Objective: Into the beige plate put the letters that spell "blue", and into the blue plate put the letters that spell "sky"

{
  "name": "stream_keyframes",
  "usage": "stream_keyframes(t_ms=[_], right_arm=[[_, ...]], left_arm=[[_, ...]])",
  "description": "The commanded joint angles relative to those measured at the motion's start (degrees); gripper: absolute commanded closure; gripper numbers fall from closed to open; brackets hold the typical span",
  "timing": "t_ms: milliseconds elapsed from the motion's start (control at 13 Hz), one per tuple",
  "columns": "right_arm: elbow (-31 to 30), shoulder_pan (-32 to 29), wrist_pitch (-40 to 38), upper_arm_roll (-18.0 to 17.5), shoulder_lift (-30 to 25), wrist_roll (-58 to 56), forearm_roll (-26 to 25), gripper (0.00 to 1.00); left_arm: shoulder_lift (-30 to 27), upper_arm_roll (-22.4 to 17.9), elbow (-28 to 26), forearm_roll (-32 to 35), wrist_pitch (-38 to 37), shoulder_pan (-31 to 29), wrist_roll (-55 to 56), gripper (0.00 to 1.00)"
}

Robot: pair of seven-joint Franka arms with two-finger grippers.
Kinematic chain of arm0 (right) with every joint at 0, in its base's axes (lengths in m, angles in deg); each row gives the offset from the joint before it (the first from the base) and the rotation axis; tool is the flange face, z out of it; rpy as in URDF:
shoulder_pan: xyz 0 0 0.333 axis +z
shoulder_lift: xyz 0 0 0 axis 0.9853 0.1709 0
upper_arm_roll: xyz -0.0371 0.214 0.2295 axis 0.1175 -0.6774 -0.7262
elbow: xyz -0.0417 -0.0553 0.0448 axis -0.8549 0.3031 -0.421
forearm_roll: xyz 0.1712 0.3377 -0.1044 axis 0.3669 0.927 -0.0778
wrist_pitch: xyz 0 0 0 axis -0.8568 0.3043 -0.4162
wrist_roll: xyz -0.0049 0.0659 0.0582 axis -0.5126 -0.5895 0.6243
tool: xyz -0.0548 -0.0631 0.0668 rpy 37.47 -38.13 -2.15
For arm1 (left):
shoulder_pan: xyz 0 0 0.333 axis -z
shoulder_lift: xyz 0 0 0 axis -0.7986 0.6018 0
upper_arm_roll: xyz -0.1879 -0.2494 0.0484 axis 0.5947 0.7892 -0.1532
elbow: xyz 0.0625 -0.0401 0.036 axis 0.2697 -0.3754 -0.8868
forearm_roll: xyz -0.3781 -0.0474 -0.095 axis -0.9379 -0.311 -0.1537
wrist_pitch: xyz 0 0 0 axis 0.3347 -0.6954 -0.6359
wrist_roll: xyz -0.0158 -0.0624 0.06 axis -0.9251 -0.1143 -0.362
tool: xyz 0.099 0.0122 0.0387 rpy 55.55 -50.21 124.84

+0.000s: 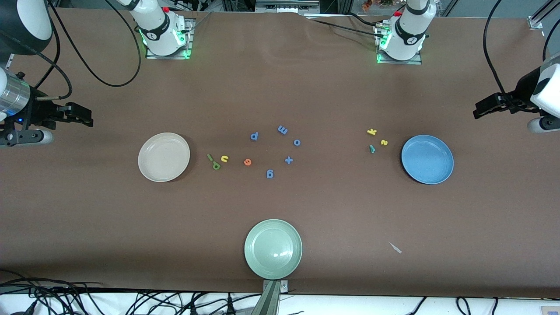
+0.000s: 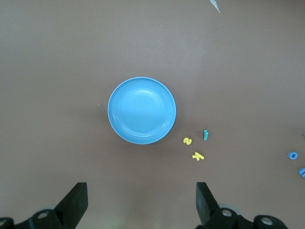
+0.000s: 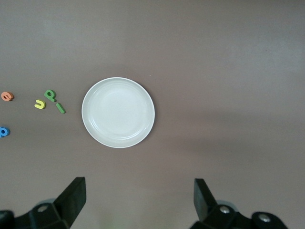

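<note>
The empty beige plate (image 1: 163, 156) (image 3: 118, 112) lies toward the right arm's end of the table. Beside it are the olive "l" (image 1: 210, 157) (image 3: 60, 108), olive "b" (image 1: 215, 166) (image 3: 49, 95), yellow "u" (image 1: 224, 159) (image 3: 40, 104) and orange "e" (image 1: 247, 162) (image 3: 6, 96). Toward the left arm's end lies the empty blue plate (image 1: 427, 159) (image 2: 141, 110). The yellow "k" (image 1: 371, 131) (image 2: 198, 156), yellow "s" (image 1: 384, 142) (image 2: 187, 140) and teal "y" (image 1: 372, 148) (image 2: 205, 135) lie beside it. My right gripper (image 1: 86, 117) (image 3: 139, 198) hangs open and empty, high over its end of the table. My left gripper (image 1: 478, 111) (image 2: 140, 202) does the same over its own end.
Several blue letters (image 1: 282, 129) are scattered in the middle of the table between the two groups. A pale green plate (image 1: 273, 248) sits by the table edge nearest the front camera. A small white scrap (image 1: 395, 247) lies on the cloth nearer the camera than the blue plate.
</note>
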Motion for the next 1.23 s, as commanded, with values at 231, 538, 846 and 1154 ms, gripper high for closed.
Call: stream_keyframes(t_ms=[231,538,846,1154], right_arm=[[1.3,0.0,-0.3,-0.1,0.6,1.0,-0.1,0.00],[1.4,-0.1,-0.2,-0.1,0.9,1.0,-0.2,0.00],[1.4,-0.2,0.1,-0.1,1.0,1.0,0.0,0.00],[1.4,-0.2,0.8,-0.1,0.9,1.0,0.0,0.00]], left_arm=[[0.6,0.2,1.7,1.4,0.0,0.2,-1.1,0.00],[0.6,0.3,1.7,1.4,0.0,0.2,-1.1,0.00],[0.6,0.6,1.7,0.9,0.0,0.3,-1.1,0.00],[0.6,0.7,1.7,0.7,-0.1,0.4,-1.0,0.00]])
